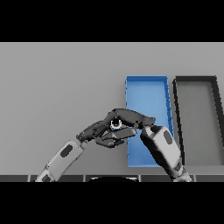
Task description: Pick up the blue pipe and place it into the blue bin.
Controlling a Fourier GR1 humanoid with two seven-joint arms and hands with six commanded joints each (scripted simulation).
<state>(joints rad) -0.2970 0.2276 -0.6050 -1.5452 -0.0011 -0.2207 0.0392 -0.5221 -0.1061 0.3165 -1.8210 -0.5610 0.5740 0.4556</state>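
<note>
left hand [101, 132]: fingers fairly straight, holds nothing, at blue bin's left edge | right hand [127, 118]: over blue bin [146, 94], grip unreadable | blue pipe: end-on between the hands | black bin [197, 120]: just right of blue bin

I see a plain mid-grey table [61, 87], no pattern on it. At about three o'clock from centre sits the blue bin [146, 89], its floor a paler blue than its rim. At three o'clock is a second bin [215, 109], black-walled with a grey floor. Both hands are dark charcoal, left hand [98, 131] and right hand [131, 117]; the arms behind them are white and light grey with dark oval patches.
</note>
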